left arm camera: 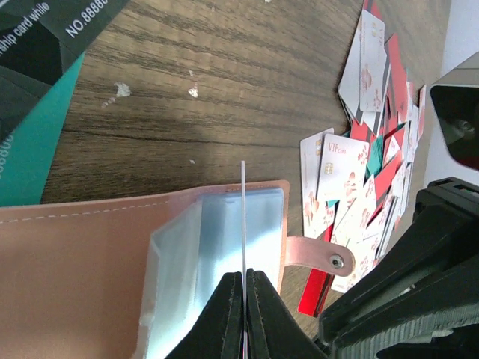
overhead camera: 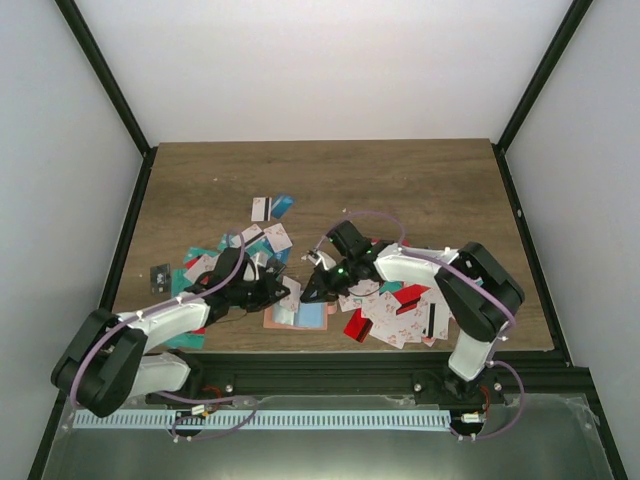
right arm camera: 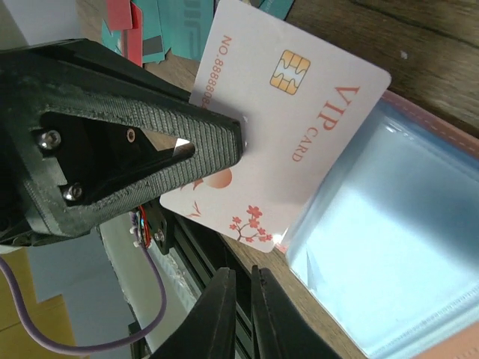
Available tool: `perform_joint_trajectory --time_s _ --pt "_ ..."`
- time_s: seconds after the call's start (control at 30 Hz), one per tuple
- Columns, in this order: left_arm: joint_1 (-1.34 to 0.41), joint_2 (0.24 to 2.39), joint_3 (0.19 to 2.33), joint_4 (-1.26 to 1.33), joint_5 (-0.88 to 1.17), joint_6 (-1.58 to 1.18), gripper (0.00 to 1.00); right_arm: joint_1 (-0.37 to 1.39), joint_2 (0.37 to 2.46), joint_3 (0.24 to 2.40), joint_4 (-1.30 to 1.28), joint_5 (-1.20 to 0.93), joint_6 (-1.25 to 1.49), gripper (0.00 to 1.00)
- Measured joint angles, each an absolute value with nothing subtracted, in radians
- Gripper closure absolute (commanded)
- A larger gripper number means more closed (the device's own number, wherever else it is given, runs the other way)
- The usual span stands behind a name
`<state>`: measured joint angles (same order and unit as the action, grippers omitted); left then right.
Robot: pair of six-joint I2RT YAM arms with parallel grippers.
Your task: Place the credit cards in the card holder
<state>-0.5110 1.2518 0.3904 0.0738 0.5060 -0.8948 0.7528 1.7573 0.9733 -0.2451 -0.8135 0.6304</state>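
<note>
Left hand (left arm camera: 244, 278) pinches white credit card (right arm camera: 299, 134) over card holder (left arm camera: 75, 254).

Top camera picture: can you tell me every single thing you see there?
table: one, brown wood, under everything
card holder: one, salmon pink, lying open at the near edge between the arms
credit cards: many, teal, red, white with red marks, in loose heaps left and right of the card holder
VIP card: one, white with red marks, over the card holder
left gripper: one, black, shut on the VIP card
right gripper: one, black, beside the VIP card, holding nothing
</note>
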Motion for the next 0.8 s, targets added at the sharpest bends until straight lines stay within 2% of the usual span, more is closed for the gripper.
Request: perform_joint_trajectory --time_s 0.3,0.8 --pt "-0.521 1.212 0.357 0.077 0.518 -0.894 0.96 0.707 1.671 0.922 -0.295 -0.743 0.593 0.87" --pt "-0.538 1.184 0.338 0.038 0.512 -0.853 0.96 0.697 1.662 0.816 -0.299 -0.686 0.591 0.86"
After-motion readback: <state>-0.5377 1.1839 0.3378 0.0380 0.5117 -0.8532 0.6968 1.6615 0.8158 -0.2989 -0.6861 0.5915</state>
